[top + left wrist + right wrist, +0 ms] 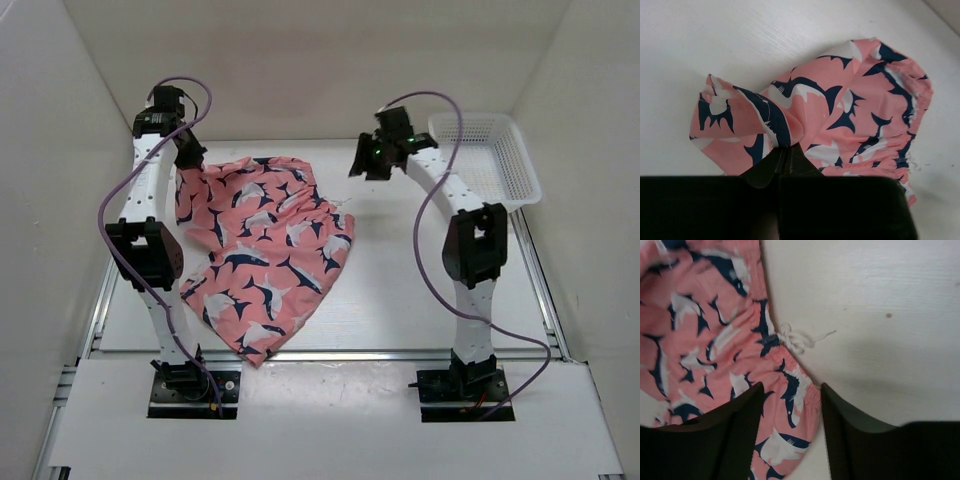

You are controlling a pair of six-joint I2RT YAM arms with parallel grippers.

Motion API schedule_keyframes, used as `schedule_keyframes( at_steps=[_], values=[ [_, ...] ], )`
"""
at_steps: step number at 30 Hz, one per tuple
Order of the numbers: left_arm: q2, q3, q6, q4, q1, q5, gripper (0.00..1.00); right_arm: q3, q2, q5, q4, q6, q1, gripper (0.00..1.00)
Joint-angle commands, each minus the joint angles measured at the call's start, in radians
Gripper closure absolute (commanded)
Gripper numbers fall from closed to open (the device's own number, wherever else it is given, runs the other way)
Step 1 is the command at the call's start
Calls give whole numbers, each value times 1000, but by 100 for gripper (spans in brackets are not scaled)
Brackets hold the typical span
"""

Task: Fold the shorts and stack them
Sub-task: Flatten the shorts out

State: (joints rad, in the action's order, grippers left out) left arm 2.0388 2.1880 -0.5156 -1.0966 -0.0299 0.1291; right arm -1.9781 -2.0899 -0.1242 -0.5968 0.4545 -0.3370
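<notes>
The salmon-pink shorts [265,250] with navy-and-white sharks lie crumpled on the table, left of centre. My left gripper [189,160] is at their far left corner. In the left wrist view it [785,148] is shut on a raised fold of the shorts [840,115]. My right gripper [364,166] hovers to the right of the shorts, apart from them. In the right wrist view it [790,400] stands open with nothing held. Beneath it lie the shorts' gathered waistband [790,385] and the white drawstring [800,339].
A white plastic mesh basket [490,160] stands at the back right corner of the table. Grey walls close in on both sides and the back. The arm bases [190,385] sit at the near edge.
</notes>
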Motion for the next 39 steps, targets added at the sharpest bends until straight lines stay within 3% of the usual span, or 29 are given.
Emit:
schedule_keyframes(
  at_steps=[1,9,15,18,19,21,27,32,33,34,35,36,37,39],
  values=[
    [-55,-27,14,6,-11,-9,90,-12,-48,-11,-136,-76,-88,42],
    [-65,-36,14,-5,-21,-9,90,168,-68,136,-126,-85,-171,35],
    [-74,-54,14,-5,-21,-9,90,223,-123,175,-107,-76,-171,36],
    [-74,-77,14,-5,-21,-28,90,248,-136,115,-80,-62,-171,52],
    [-74,-77,14,-5,-21,-28,90,258,-136,106,-63,-62,-171,76],
    [-83,-86,14,-5,-21,-37,90,295,-99,133,-41,-7,-171,99],
    [-92,-86,75,-26,-11,-106,90,652,161,259,49,124,-180,99],
    [-110,-108,110,-39,50,-149,90,967,436,415,3,341,-288,99],
    [-111,-119,111,-39,50,-167,90,1008,468,428,3,372,-306,94],
    [-111,-119,121,-39,65,-177,90,1065,496,428,-15,398,-319,78],
    [-111,-131,121,-29,80,-177,90,1082,522,428,-26,417,-332,57],
    [-111,-142,121,-29,81,-186,90,1082,566,463,-50,429,-358,24],
    [-111,-142,130,-29,94,-186,90,1082,588,497,-69,440,-372,13],
    [-120,-152,131,-20,104,-186,90,1009,631,576,-129,431,-395,7]
  ],
)
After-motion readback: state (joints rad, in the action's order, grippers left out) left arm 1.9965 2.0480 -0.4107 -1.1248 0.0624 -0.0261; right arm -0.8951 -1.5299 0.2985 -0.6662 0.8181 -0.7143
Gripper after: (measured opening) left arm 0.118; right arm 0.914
